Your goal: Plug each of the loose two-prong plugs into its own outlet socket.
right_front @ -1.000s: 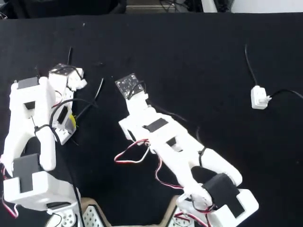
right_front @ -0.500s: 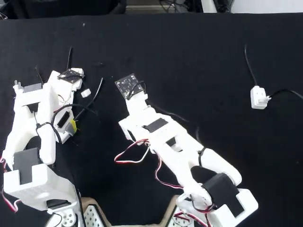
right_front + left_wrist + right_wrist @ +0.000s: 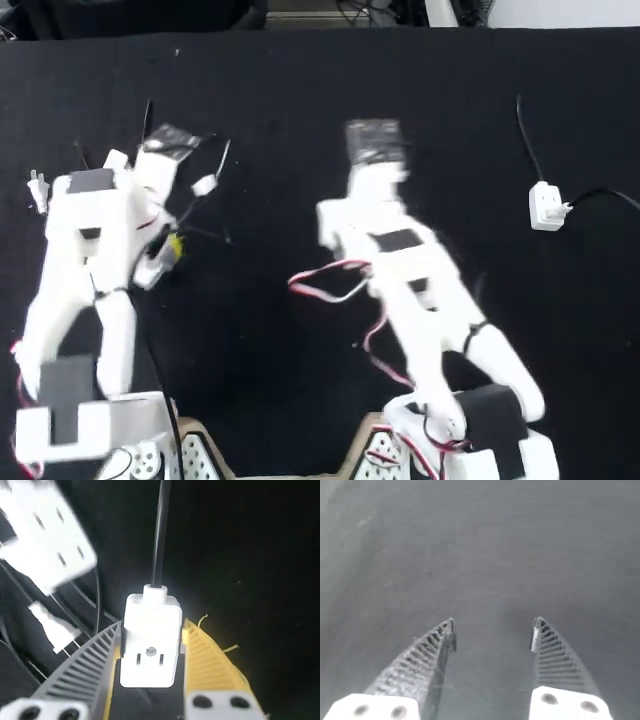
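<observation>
The left claw point(image 3: 152, 628) is clamped on a white corded outlet socket point(image 3: 151, 655). The right claw point(image 3: 493, 629) gapes wide, empty, above the black counter point(image 3: 440, 70).

Over the counter point(image 3: 300, 80), the left fingers point(image 3: 95, 665) sit at the left with an outlet socket point(image 3: 150, 640) between them — a loose plug point(image 3: 52, 630) and a socket block point(image 3: 47, 540) are just beside it. The right fingers point(image 3: 425, 660) hover mid-counter; a second socket point(image 3: 547, 207) lies far right, well apart.

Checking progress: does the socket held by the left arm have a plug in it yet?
Empty: both slots of the socket show bare between the fingers.
</observation>
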